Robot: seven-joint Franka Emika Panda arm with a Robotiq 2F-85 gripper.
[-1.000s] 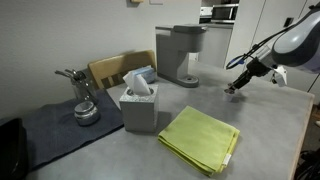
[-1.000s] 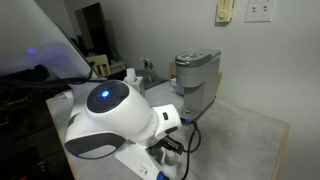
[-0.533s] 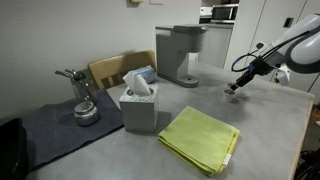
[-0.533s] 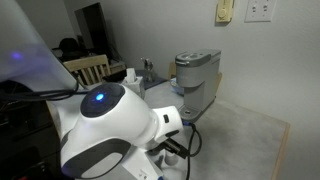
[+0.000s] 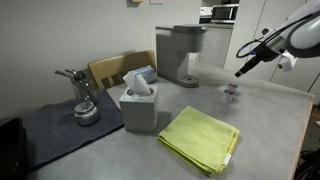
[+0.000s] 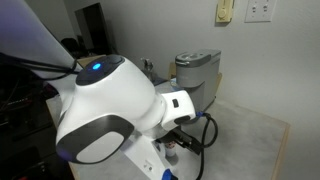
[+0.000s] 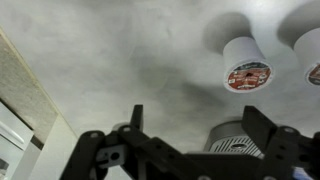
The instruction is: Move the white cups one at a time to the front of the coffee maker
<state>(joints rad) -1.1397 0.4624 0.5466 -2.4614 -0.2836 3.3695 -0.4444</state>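
My claw [image 7: 198, 132] had just let go. A second before, it was down at the grey bench [image 5: 275, 130] with its jaws partly drawn in. Now it hung clear above the bench, jaws spread wide and nothing between them. Directly beneath it in the wrist view stood what I took for the coffee maker's round silver drip base, half hidden by the claw's frame. I judged the cup delivered and the claw free to fetch the next. Just beyond it sat a small white pod-like cup [image 7: 246, 65] with a dark reddish top and a second cut off by the picture's edge [image 7: 311, 55]. That made two cups by my count, near one another but not touching. In an exterior view they showed only as a small speck [image 5: 231, 91] on the bench, near the drip base of the coffee maker but apart from it. Working outward, I counted one folded yellow-green cloth [image 5: 200, 138], one grey tissue box [image 5: 139, 108], one dark mat [image 5: 45, 135] carrying two metal containers [image 5: 85, 105], one wooden chair back [image 5: 112, 70], and farthest off one tall boxy grey coffee maker [image 5: 180, 50].
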